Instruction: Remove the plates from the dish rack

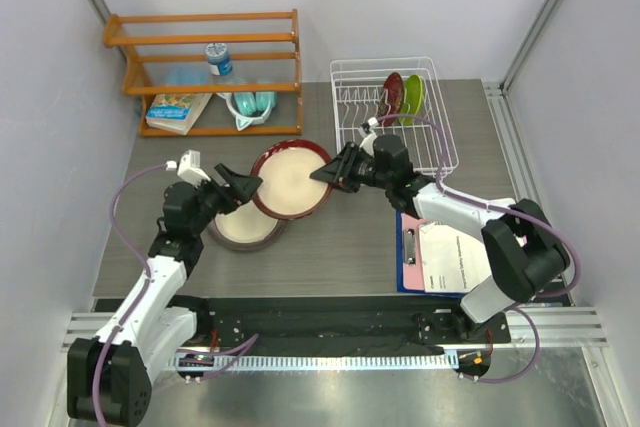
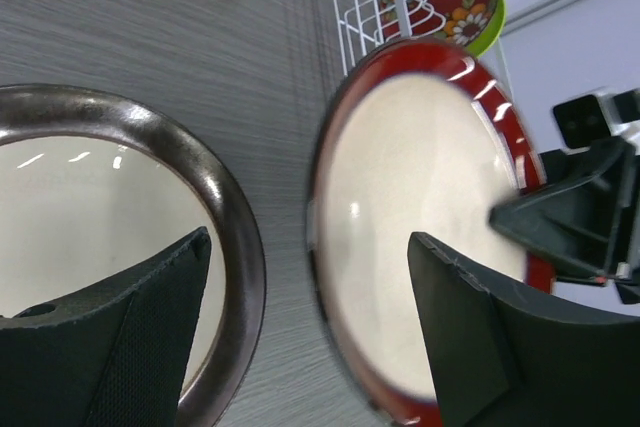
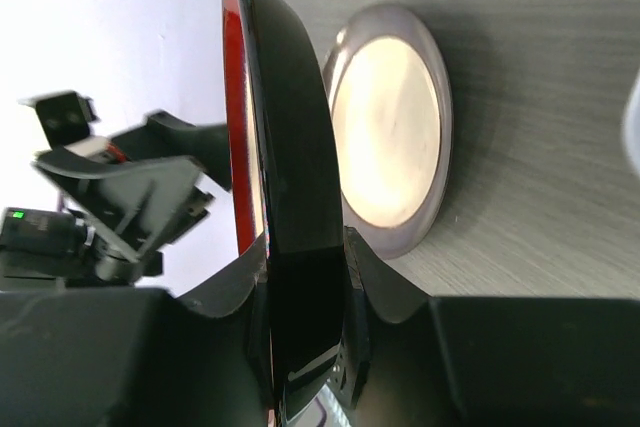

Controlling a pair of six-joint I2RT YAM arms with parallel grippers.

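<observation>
The larger maroon-rimmed plate hangs tilted over the table's middle, and my right gripper is shut on its right rim. Seen from the right wrist it is edge-on, pinched between the fingers. My left gripper is open at the plate's left rim. One finger lies over the cream centre, the other over the grey-rimmed plate. That grey-rimmed plate lies flat on the table. The white dish rack holds a dark red plate and a lime green plate, both upright.
An orange wooden shelf at the back left carries a bottle, a book and a teal item. A blue clipboard with paper lies at the right front under the right arm. Walls close in on both sides.
</observation>
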